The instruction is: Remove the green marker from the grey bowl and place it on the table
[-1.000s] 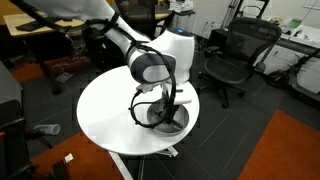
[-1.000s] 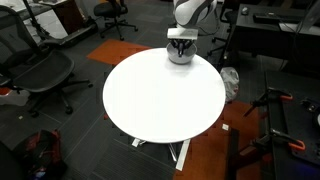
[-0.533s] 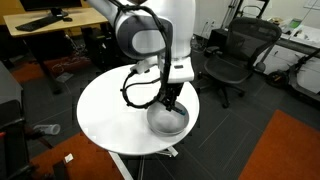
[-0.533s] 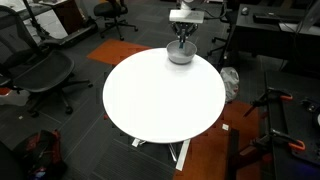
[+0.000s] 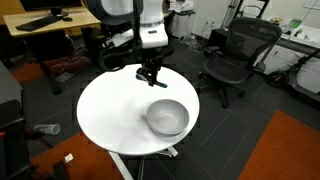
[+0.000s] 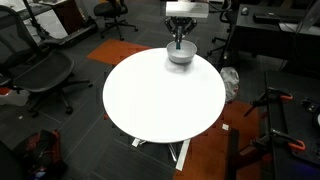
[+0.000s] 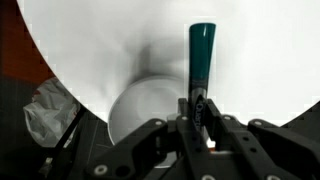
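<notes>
My gripper (image 7: 198,105) is shut on the green marker (image 7: 201,55), a slim teal stick that points away from the jaws. In the wrist view the grey bowl (image 7: 145,100) lies below and to the left of the marker, on the white table (image 7: 90,40). In both exterior views the gripper (image 5: 150,75) (image 6: 179,42) hangs above the round table (image 5: 105,115) (image 6: 160,100). It is raised clear of the shiny bowl (image 5: 167,117) (image 6: 181,56) and offset from it. The bowl looks empty.
Black office chairs (image 5: 232,55) (image 6: 40,70) stand round the table. A wooden desk (image 5: 45,25) stands at the back. Orange carpet (image 5: 285,150) covers part of the floor. A crumpled plastic bag (image 7: 45,108) lies on the floor by the table's edge.
The gripper has risen out of the bowl with the marker in it and moved up and away from the bowl. The bowl has stayed in place.
</notes>
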Controlling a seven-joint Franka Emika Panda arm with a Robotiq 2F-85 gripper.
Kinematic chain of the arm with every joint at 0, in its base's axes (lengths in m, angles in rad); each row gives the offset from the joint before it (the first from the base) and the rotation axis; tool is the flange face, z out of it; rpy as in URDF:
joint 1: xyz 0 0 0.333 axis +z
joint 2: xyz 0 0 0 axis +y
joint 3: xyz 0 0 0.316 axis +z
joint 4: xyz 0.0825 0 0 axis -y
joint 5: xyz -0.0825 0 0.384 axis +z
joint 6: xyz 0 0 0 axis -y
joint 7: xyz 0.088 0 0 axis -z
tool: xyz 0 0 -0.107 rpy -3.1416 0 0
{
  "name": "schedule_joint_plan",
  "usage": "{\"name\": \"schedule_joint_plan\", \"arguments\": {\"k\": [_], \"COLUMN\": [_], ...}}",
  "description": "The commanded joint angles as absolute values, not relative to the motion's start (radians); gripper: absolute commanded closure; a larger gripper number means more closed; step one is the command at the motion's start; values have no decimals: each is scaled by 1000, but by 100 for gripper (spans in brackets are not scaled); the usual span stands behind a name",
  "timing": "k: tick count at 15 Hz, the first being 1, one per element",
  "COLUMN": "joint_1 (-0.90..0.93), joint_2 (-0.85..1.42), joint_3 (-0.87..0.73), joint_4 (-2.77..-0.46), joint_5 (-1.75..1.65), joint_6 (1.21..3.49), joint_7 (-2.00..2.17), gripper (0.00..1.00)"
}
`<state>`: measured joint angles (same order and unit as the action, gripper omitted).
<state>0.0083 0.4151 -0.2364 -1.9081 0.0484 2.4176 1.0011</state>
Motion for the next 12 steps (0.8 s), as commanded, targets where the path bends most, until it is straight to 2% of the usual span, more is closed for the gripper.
{"name": "schedule_joint_plan", "arguments": {"k": [1,12], "joint_1": [65,174], "joint_2": [337,423], "joint_3": [-207,-71], "joint_4": [-1986,-1979], "joint_5": [5,-5], "joint_6": [2395,2456], "joint_7": [1074,1140], "gripper": [95,95]}}
